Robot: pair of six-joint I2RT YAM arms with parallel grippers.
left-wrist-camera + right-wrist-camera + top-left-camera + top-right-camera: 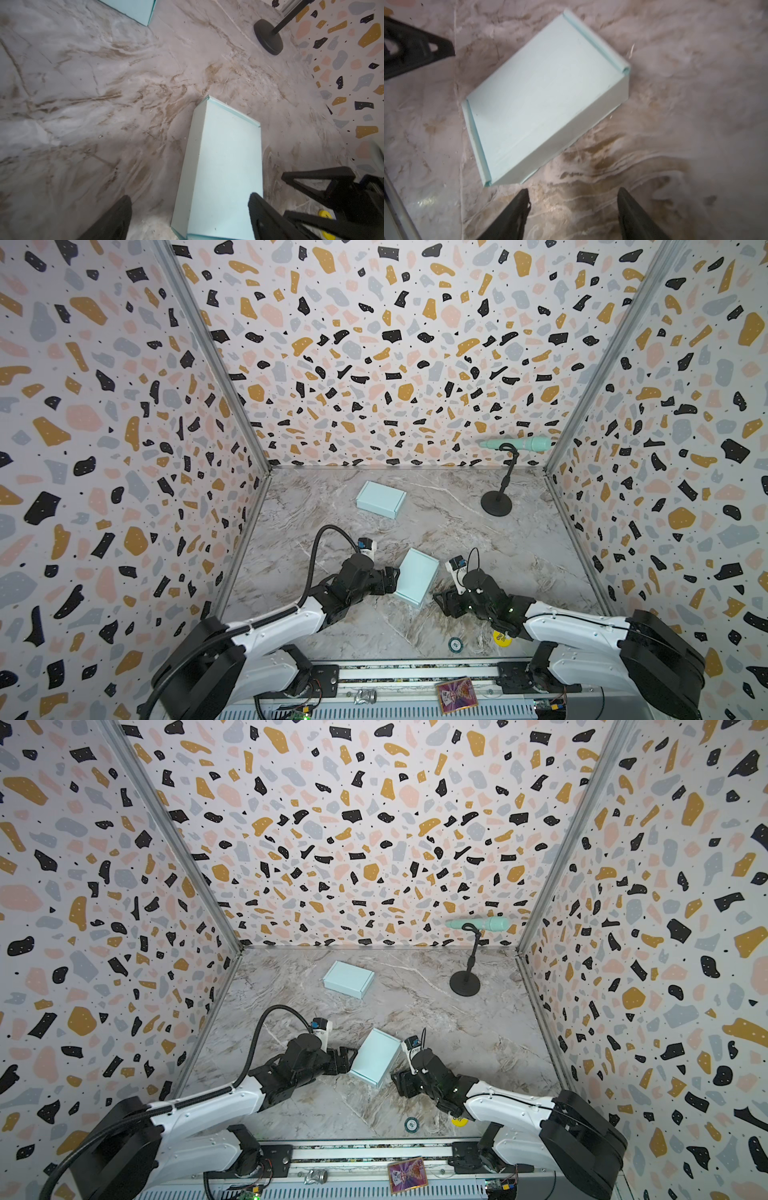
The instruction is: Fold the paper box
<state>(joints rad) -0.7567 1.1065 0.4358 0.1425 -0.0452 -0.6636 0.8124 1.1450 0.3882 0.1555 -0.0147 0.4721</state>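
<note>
So, two boxes: near box (417, 581), far box (380, 499). Left gripper (394, 580), right gripper (573, 190) both spread wide, gripping nothing. One stand (496, 504).

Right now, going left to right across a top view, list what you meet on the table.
In order: left gripper, jaws open → nearer light-blue paper box → right gripper, jaws open → black microphone stand.

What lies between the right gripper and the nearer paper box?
Nothing but bare marble tabletop; the right wrist view shows the right gripper open and clear of the nearer paper box.
</note>
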